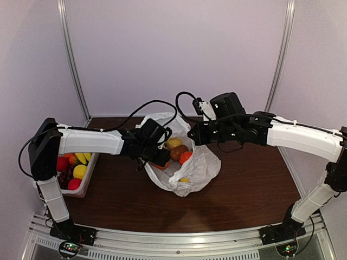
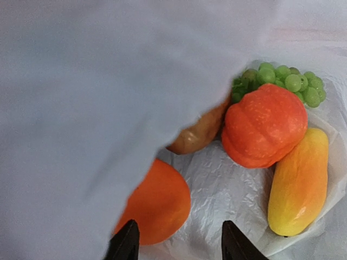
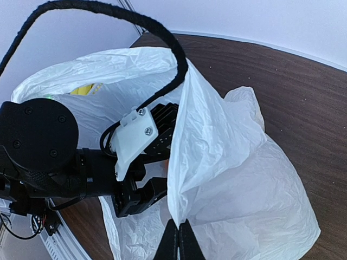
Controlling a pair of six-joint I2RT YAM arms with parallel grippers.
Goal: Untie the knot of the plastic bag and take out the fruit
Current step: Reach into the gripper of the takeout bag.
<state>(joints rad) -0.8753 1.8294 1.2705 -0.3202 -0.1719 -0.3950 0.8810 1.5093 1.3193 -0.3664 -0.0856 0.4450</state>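
From above, shows the plastic bag (image 1: 203,168) slumped open at the middle of the dark wood table (image 1: 255,189), fruit (image 1: 179,153) mere coloured blobs in its mouth. Only through the left wrist, reveals shapes: ribbed orange fruit (image 2: 264,124), long waxy mango (image 2: 299,181), knobbly green grape bunch (image 2: 287,81), smooth peach (image 2: 154,203), brown kiwi (image 2: 198,135), all on crinkled translucent film. Finds the left gripper (image 2: 179,235) released, fingers spread, the peach just beside one. Only through the right wrist, shows the right gripper (image 3: 178,238) clenched on a thin fold of the bag's rim.
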